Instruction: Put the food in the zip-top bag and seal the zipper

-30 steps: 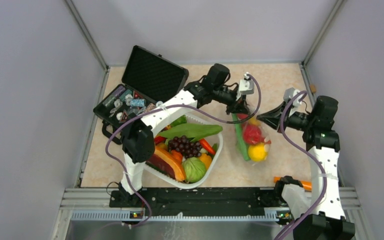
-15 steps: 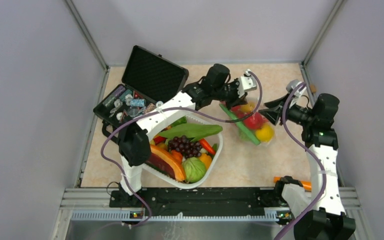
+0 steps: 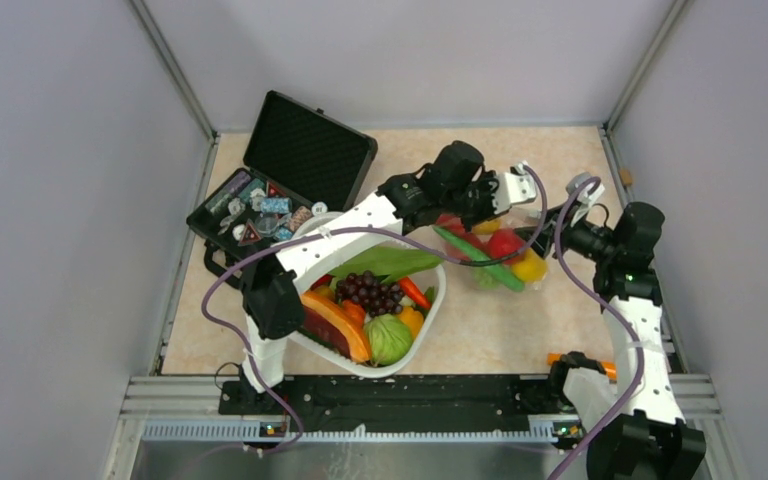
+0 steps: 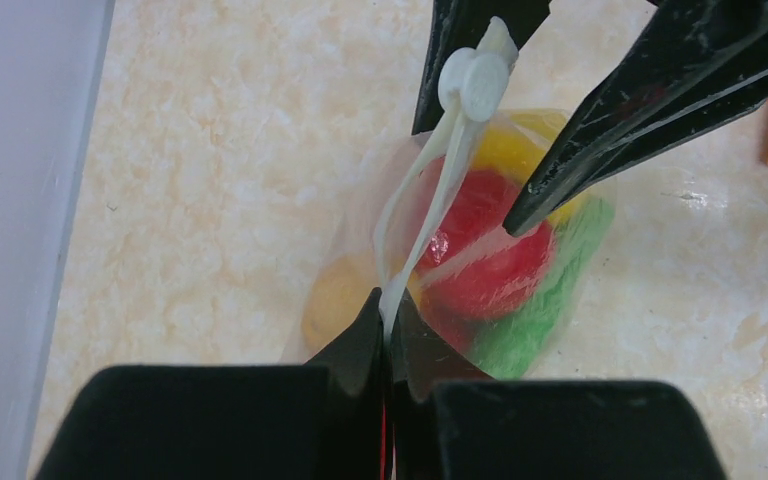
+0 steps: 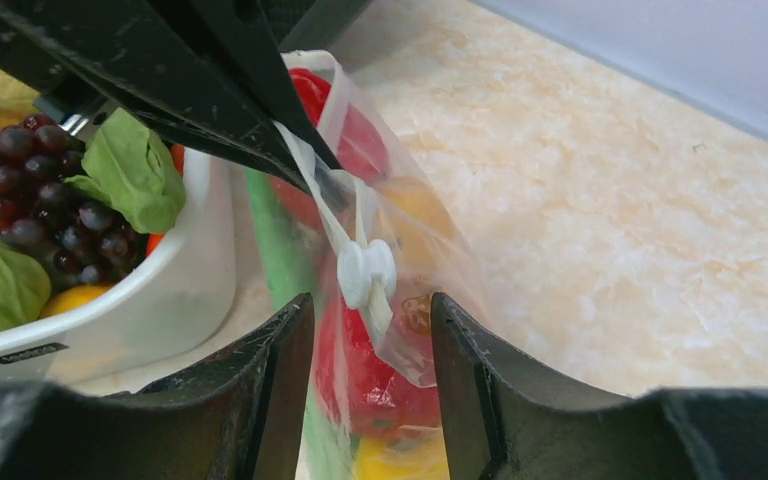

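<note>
Zip-top bag [image 3: 482, 272] and both arms sit beside the white basket [image 3: 442, 292], with right fingers [image 5: 280, 380] now parted astride the white slider [image 5: 365, 272] and left fingers [image 4: 360, 335] pinched on the zipper [image 4: 430, 190]; food [image 4: 485, 250] is inside, sealing seemingly remains.

Counter [image 3: 550, 330]: beige, marbled. On it: open black case [image 3: 310, 148], far left; white basket [image 3: 442, 290], near centre; orange piece [image 3: 608, 368], near right edge. Bag [image 3: 495, 272] right of basket, contact unclear.
</note>
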